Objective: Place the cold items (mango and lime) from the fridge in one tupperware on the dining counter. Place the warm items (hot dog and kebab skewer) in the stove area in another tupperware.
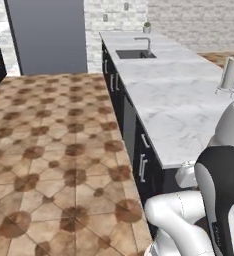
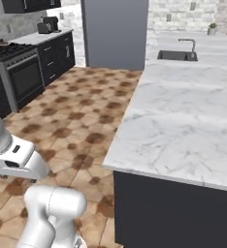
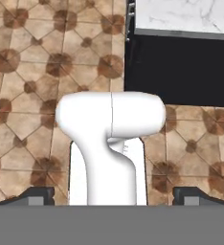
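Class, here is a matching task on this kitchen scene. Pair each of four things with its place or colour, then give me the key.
Things:
1. sink
2. stove
3. paper towel holder
4. fridge

Places or colours:
A. tall grey block against the back wall
B. set into the far end of the marble counter
C. standing upright on the counter's right side in the left base view
D. along the left wall in the right base view

Pairs: 1-B, 2-D, 3-C, 4-A

Tiled floor (image 1: 54, 150) open; marble counter (image 1: 179, 100) broad, bare except paper-towel holder (image 1: 229, 75), sink (image 1: 135, 53), potted plant.
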Robot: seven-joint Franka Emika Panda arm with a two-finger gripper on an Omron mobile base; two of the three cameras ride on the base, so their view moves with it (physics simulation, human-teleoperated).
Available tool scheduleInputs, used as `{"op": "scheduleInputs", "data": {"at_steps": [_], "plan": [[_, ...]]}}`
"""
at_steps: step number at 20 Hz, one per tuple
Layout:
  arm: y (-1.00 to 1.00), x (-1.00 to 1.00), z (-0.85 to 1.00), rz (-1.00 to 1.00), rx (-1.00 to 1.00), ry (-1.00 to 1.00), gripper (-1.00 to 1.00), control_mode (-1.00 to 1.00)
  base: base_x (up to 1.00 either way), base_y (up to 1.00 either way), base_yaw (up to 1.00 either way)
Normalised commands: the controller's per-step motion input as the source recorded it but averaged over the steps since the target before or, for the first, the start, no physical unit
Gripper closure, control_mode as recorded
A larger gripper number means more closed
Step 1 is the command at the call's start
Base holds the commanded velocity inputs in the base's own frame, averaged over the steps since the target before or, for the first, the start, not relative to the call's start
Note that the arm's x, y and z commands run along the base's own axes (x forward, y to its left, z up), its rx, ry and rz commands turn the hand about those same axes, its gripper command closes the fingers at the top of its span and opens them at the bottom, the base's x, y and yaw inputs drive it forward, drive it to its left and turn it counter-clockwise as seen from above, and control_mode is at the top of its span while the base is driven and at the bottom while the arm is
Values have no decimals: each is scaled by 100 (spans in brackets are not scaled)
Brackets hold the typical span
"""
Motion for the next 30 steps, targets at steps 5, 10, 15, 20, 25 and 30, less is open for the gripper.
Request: {"op": "scheduleInputs", "data": {"at_steps": [5,10,15,20,25,30], "plan": [[0,0,0,0,0,0,-100,100,63,100,0],[0,0,0,0,0,0,-100,100,70,100,-2],[0,0,0,0,0,0,-100,100,100,99,-34],[0,0,0,0,0,0,-100,100,100,98,-42],[0,0,0,0,0,0,-100,100,100,82,-2],[0,0,0,0,0,0,-100,100,100,37,50]]}}
